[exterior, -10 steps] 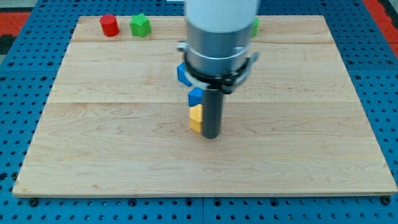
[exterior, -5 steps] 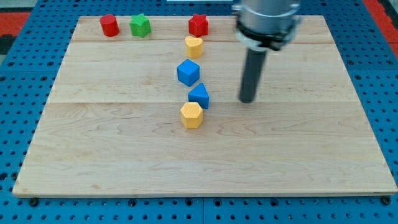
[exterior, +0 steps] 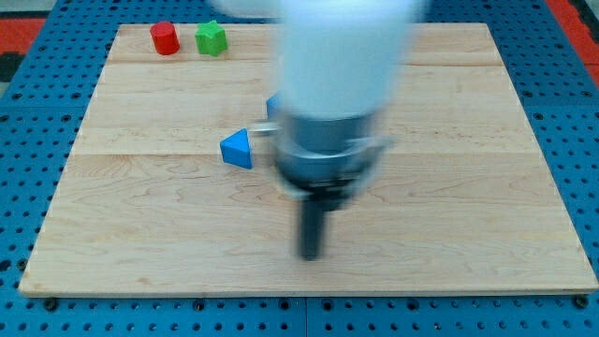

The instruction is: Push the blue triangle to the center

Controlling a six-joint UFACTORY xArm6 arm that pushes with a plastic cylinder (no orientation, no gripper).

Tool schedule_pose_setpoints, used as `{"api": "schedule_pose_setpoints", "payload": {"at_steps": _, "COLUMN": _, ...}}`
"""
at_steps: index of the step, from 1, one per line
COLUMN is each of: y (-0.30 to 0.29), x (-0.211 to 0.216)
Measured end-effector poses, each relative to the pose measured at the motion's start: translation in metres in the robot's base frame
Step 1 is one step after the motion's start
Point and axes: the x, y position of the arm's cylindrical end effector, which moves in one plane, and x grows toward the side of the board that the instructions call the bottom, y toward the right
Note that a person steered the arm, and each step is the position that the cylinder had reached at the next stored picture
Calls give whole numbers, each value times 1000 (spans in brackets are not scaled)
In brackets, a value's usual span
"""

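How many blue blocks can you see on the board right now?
2. The blue triangle lies left of center, up and to the view's left of my tip. A second blue block peeks out beside the arm, mostly covered. The arm may hide others.

The triangle (exterior: 238, 150) lay on the bench (exterior: 131, 234), left of my tip (exterior: 310, 255) and nearer the view's top.

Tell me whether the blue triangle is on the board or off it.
On the board: the blue triangle rests on the wooden board, left of my tip.
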Motion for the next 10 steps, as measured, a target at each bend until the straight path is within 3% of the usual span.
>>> {"api": "schedule_pose_setpoints", "payload": {"at_steps": 1, "y": -102, "x": -49}}
{"api": "schedule_pose_setpoints", "payload": {"at_steps": 2, "y": -45, "x": -81}}
{"api": "schedule_pose_setpoints", "payload": {"at_steps": 3, "y": -88, "x": -94}}
{"api": "schedule_pose_setpoints", "payload": {"at_steps": 4, "y": -96, "x": -127}}
{"api": "schedule_pose_setpoints", "payload": {"at_steps": 6, "y": -46, "x": -119}}
{"api": "schedule_pose_setpoints", "payload": {"at_steps": 8, "y": -66, "x": -131}}
{"api": "schedule_pose_setpoints", "payload": {"at_steps": 10, "y": -25, "x": -143}}
